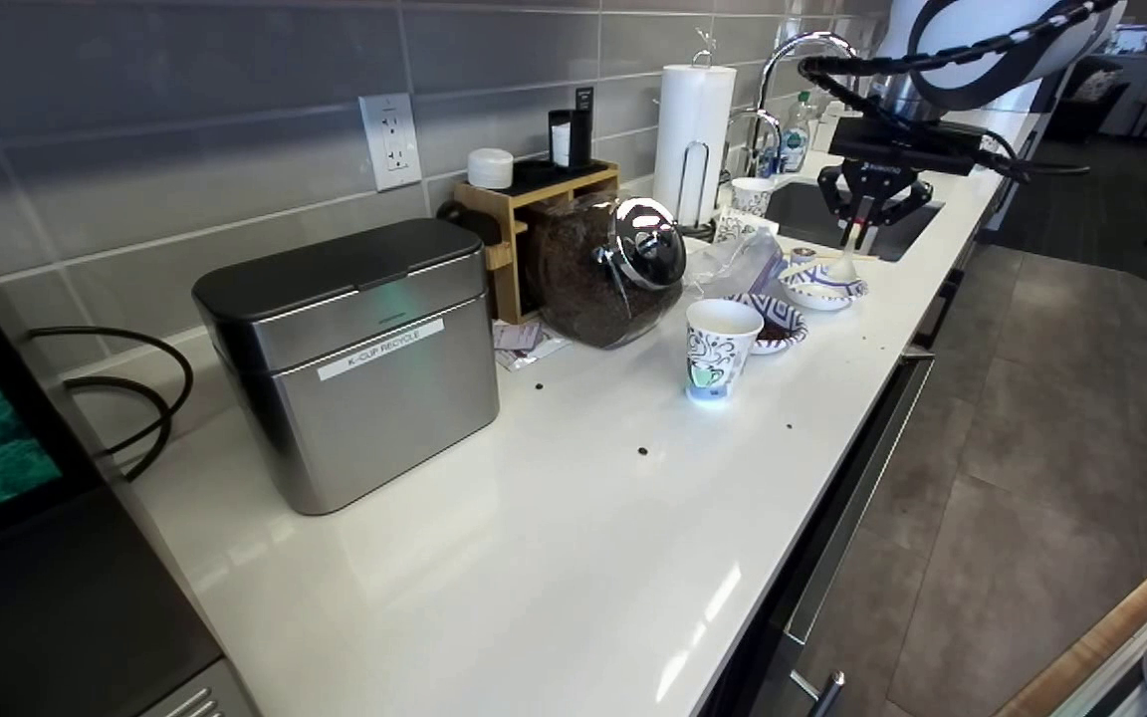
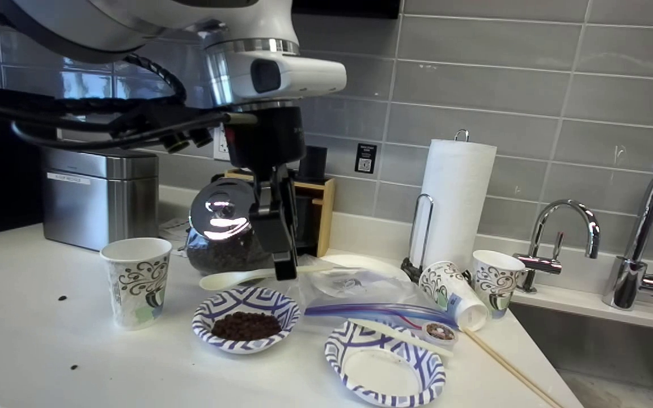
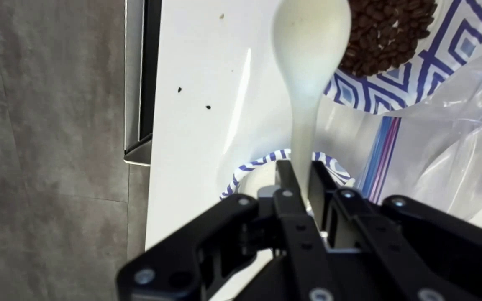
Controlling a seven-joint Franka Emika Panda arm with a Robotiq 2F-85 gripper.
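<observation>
While beans (image 3: 385, 35) lie heaped, the hand (image 3: 301, 179)—nearly closed—pinches a smooth spoon (image 3: 306, 90).

smooth plastic spoon (image 3: 311, 46), matt claw (image 3: 301, 171), glossy counter (image 1: 534, 558), satiny metal bin (image 1: 399, 408), wooden chopsticks (image 2: 509, 365)

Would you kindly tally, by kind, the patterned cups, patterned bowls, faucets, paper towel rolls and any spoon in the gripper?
Patterned cups: 3
Patterned bowls: 2
Faucets: 2
Paper towel roll: 1
Spoon in the gripper: 1
Total: 9
</observation>
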